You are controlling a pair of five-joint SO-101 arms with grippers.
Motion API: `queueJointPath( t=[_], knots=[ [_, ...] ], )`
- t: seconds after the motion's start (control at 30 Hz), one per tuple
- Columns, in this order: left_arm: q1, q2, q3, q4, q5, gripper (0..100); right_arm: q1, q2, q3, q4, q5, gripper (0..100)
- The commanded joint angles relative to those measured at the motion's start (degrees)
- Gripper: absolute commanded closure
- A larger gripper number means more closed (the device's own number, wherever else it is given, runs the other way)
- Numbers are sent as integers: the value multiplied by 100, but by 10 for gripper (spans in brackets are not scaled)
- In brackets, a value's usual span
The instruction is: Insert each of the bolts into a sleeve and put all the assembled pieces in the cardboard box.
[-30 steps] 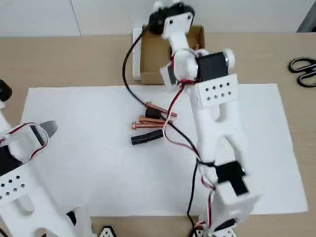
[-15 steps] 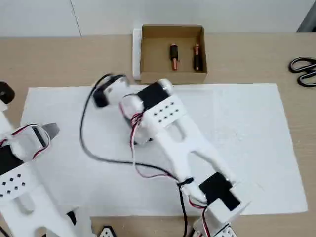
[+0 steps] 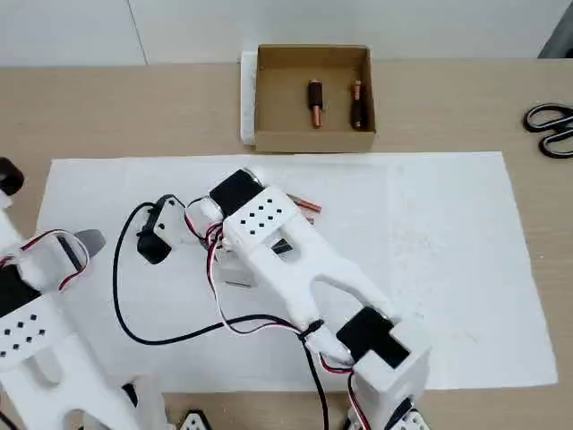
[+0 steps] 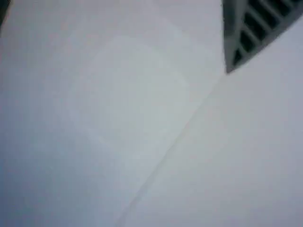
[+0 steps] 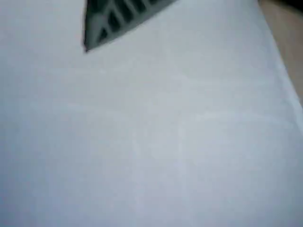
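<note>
Two assembled bolt-and-sleeve pieces lie side by side in the cardboard box at the table's far edge. My right arm stretches low over the middle of the white paper and covers most of the loose parts. One copper bolt sticks out beside its wrist, and a dark sleeve peeks from under the arm. My right gripper hangs close above bare paper. My left gripper rests at the paper's left edge, also above bare paper.
A white paper sheet covers the work area; its right half is bare. Black scissors lie on the wooden table at the far right. The right arm's black cable loops over the paper's left half.
My right arm swung back from the cardboard box, leftward and down over the loose bolts. The box's inside with two pieces now shows. The left arm stayed still.
</note>
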Motion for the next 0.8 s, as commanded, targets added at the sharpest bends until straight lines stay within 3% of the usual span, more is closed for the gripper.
queueJointPath(
  t=[0.0, 0.47, 0.77],
  knots=[
    [-18, -35, -13, -105, 0, 698, 13, 119, -18, -189, 70, 664],
    [-1908, -44, -48, -105, -26, 698, 365, 690, -9, -980, 70, 665],
    [-2391, -44, -22, -105, -26, 698, 330, 1130, -18, -1288, 70, 666]
  ],
)
